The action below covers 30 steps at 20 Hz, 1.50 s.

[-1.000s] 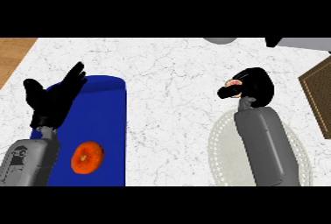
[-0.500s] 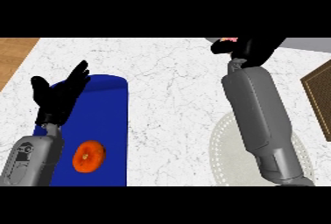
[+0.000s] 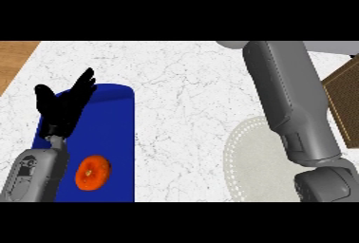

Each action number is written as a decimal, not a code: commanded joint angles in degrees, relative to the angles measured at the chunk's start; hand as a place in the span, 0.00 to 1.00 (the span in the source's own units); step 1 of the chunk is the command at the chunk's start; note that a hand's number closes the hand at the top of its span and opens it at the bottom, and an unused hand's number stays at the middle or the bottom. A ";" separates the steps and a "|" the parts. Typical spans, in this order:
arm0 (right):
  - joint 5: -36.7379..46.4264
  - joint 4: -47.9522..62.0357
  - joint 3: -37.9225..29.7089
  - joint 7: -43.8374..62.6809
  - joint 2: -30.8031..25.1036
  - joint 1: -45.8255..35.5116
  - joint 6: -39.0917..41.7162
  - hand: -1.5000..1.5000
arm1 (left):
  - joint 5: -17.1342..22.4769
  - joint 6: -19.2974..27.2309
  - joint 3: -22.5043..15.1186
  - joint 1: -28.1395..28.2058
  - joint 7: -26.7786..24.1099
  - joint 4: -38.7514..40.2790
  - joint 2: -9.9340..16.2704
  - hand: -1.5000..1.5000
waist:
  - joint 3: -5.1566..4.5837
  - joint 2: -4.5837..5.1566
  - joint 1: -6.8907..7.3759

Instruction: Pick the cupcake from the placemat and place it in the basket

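My right forearm (image 3: 291,99) runs from the lower right up to the picture's top edge, and its hand is out of view beyond that edge. No cupcake shows anywhere. The round white placemat (image 3: 249,163) lies at the lower right, partly under the forearm, with nothing showing on its bare part. A brown woven basket (image 3: 345,102) is cut off by the right edge, just right of the forearm. My left hand (image 3: 64,108) rests open, fingers up, over the far end of a blue mat (image 3: 116,142) at the left.
An orange round item (image 3: 92,172) lies on the blue mat near my left forearm. A grey object (image 3: 333,46) sits at the top right edge. The white marble counter (image 3: 182,109) has a wooden strip (image 3: 14,59) at its far left.
My right arm has stretched farther away, carrying its hand and the pinkish thing it held out past the top edge. The left hand has barely shifted.
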 commanded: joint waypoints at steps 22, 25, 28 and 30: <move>20.33 20.41 -11.21 16.86 -19.70 -12.11 -0.50 1.00 | 0.80 -0.87 1.67 3.03 -0.96 -0.33 1.01 0.50 | 0.14 -0.26 -2.30; 20.97 20.37 -12.24 16.32 -20.26 -11.28 -1.18 1.00 | 2.61 -2.63 4.10 2.37 -0.47 -0.26 3.67 0.50 | 0.17 -0.68 -3.04; 20.90 20.41 -13.31 16.37 -18.27 -8.87 -3.08 1.00 | 1.74 -0.70 3.92 1.76 0.50 0.77 2.48 0.50 | 0.21 -0.98 -4.19; 20.96 21.42 -13.85 13.24 -20.16 -8.13 -1.33 1.00 | 1.07 0.18 3.20 2.05 0.72 -0.48 1.68 0.50 | 0.23 -1.23 -4.65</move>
